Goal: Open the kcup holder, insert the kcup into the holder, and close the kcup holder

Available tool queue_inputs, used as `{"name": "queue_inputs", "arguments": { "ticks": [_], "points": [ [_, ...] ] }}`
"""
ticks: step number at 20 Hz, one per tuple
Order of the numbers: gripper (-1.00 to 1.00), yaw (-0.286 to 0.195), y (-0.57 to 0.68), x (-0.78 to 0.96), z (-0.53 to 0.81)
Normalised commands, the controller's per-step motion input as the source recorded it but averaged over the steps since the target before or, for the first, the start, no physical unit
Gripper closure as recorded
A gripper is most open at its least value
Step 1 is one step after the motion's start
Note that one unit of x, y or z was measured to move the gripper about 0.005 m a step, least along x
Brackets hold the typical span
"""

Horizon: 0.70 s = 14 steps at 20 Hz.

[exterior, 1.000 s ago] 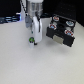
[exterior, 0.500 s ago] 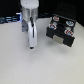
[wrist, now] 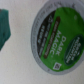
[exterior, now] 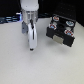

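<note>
One kcup [wrist: 59, 40] fills most of the wrist view, its round green lid with white lettering ringed by a pale rim, lying on the white table [wrist: 20, 65] directly under the camera. A dark green shape [wrist: 5, 27] sits just beside the kcup at the frame edge; what it is cannot be told. In the exterior view the white arm reaches down with the gripper [exterior: 32, 48] low over the table, toward the exterior view's left of the kcup holder [exterior: 61, 31]. The kcup holder, black and boxy, stands apart from the gripper. Whether the fingers are spread or closed cannot be told, nor whether they grip anything.
</note>
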Motion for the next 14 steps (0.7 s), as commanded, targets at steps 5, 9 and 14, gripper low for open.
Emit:
{"name": "queue_inputs", "arguments": {
  "ticks": [5,9,14],
  "points": [
    [1.00,-0.004,0.00,0.01,0.00],
    [1.00,-0.005,0.11,0.03,0.33],
    [1.00,-0.010,0.28,0.11,0.78]
  ]
}}
